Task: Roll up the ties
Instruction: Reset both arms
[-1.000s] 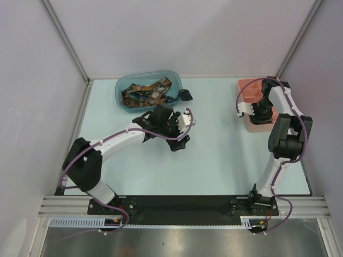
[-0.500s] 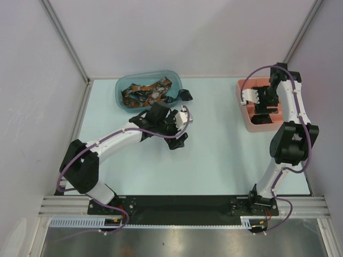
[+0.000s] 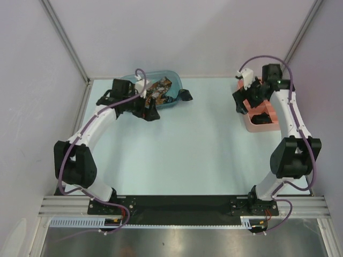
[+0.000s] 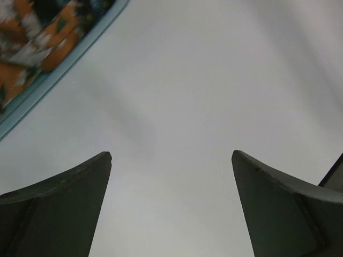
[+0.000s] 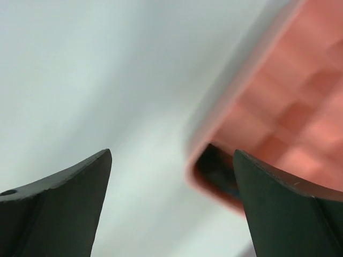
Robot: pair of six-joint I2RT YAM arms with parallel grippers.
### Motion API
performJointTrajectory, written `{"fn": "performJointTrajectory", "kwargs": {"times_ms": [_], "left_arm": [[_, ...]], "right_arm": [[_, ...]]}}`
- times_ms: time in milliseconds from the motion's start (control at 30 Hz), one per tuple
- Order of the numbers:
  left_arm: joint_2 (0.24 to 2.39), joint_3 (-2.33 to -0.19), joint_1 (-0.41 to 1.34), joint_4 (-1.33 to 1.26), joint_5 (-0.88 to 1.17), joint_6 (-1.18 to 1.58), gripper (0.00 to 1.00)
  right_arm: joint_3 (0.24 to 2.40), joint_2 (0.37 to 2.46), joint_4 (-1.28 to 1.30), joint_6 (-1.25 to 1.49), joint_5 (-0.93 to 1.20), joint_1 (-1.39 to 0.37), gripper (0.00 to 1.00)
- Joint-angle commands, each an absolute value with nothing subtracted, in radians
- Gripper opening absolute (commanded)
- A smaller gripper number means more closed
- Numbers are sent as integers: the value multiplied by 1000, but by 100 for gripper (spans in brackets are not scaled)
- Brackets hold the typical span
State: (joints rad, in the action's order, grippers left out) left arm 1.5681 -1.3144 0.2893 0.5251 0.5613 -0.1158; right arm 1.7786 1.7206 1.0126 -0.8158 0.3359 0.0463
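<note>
Even bright light — blurred wrist views

On my feed I see a pale mint table [image 3: 203, 155] boxed in by plain white walls: a back wall [image 3: 177, 37], a left wall [image 3: 32, 107] and a right wall [image 3: 324, 91]. Thin metal posts [image 3: 64, 40] run up the two far corners. Along the table's near edge a black strip [image 3: 182, 202] lies on a silver rail [image 3: 64, 205], with a brushed metal sheet [image 3: 177, 241] below. The light is soft and even, the shadows faint.
</note>
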Motion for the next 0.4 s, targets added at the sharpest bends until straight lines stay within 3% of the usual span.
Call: {"fn": "performJointTrajectory", "kwargs": {"times_ms": [0, 200, 367], "left_arm": [[1559, -1316, 163, 640, 563, -81, 100], [1436, -1174, 121, 684, 443, -176, 99], [1342, -1085, 121, 673, 423, -186, 99]], "right_arm": [[1403, 1600, 777, -315, 471, 43, 100], [1094, 1448, 594, -244, 456, -55, 100], [1020, 1387, 562, -232, 430, -84, 100]]}}
